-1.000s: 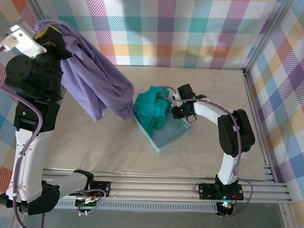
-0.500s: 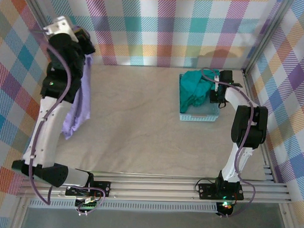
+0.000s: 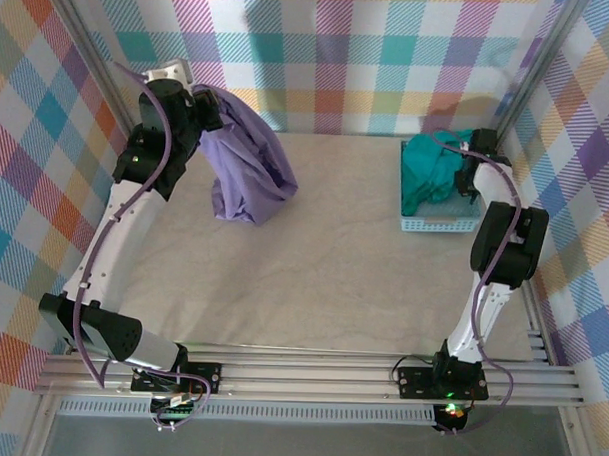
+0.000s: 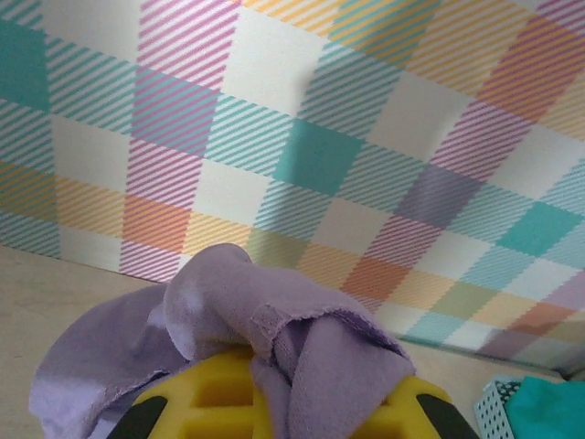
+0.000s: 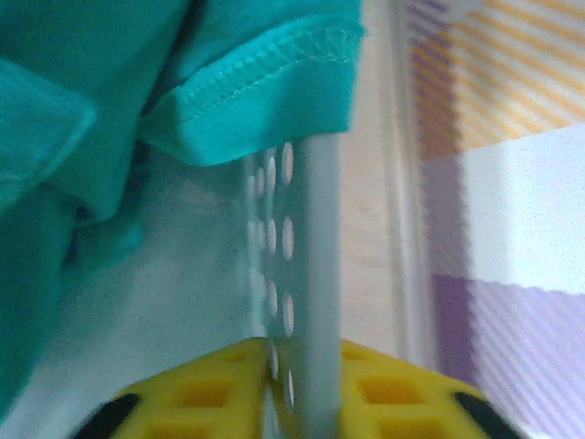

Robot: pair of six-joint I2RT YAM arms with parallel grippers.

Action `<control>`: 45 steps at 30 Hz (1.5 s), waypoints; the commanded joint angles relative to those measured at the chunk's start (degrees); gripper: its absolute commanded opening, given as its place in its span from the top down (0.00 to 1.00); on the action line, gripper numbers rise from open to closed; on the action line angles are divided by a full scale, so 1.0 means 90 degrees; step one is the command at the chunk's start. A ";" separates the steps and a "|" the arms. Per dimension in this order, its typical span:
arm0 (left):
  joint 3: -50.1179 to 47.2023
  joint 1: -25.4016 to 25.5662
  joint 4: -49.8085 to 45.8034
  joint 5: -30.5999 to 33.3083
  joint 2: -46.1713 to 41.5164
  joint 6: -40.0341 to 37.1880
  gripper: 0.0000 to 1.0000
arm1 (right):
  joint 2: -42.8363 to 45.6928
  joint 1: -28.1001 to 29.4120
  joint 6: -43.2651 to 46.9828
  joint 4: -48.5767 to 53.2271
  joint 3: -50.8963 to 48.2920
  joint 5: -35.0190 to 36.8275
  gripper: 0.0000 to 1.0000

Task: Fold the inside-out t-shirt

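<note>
Slowly, then: lower the left gripper (image 3: 209, 109), pinched shut on a bunched fold of the inside-out t-shirt (image 3: 249, 166), toward the open middle of the table (image 3: 332, 289). Note the shirt hanging in a crumpled drape at the far left, lower end seemingly resting on the tabletop, nowhere near flat. Draw the trailing end toward the near edge while descending, laying the cloth out rather than heaping it. Check the left wrist view first: lavender cloth wadded over the yellow fingers (image 4: 178, 407), so expect several layers caught at once and avoid any shaking. Leave the basket (image 3: 435, 228) with the teal garment (image 3: 432, 167) at the far right, well apart from the shirt. Mind the right gripper (image 5: 302, 361), jaws narrow and astride the basket's wall; cannot tell whether pressing on it or merely close. Free that gripper before spreading, probably needed to take a second corner and pull the shirt taut.
</note>
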State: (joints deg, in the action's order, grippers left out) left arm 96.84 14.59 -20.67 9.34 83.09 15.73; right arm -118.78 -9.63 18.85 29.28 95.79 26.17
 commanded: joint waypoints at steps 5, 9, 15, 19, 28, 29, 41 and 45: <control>-0.0229 0.0232 0.0421 -0.0303 -0.0075 0.0112 1.00 | 0.0455 0.0090 -0.0379 -0.0525 -0.0119 0.0960 0.38; -0.0308 0.0331 0.0421 -0.0391 -0.0084 0.0192 1.00 | 0.1204 0.0739 -0.1018 -0.0243 -0.0613 -0.0148 0.32; -0.0486 0.0400 0.0470 -0.0364 -0.0158 0.0206 1.00 | 0.1316 0.2025 -0.1732 -0.0363 -0.1346 -0.1541 0.23; -0.0513 0.0401 0.0404 -0.0437 -0.0169 0.0183 1.00 | 0.0556 0.2124 -0.1525 -0.0109 -0.0788 -0.1045 0.19; -0.0613 0.0410 0.0426 -0.0518 -0.0278 0.0167 1.00 | -0.0289 0.1511 0.0017 -0.0197 0.0048 0.0159 0.36; -0.0618 0.0410 0.0424 -0.0538 -0.0278 0.0170 1.00 | -0.0395 0.1434 0.0126 -0.0197 0.0149 0.0244 0.37; -0.0556 0.0562 0.0335 -0.0706 -0.0093 0.0206 1.00 | -0.1466 0.0966 0.0276 0.0557 0.2270 0.0627 0.45; -0.0506 0.0576 0.0255 -0.0724 -0.0059 0.0186 1.00 | -0.1836 0.0961 -0.0043 0.1227 0.3282 0.0637 0.43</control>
State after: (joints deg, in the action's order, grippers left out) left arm 91.64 19.33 -19.42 3.57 82.78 17.12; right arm -134.10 -1.19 20.95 35.05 120.09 30.85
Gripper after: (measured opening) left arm 0.080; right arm 0.561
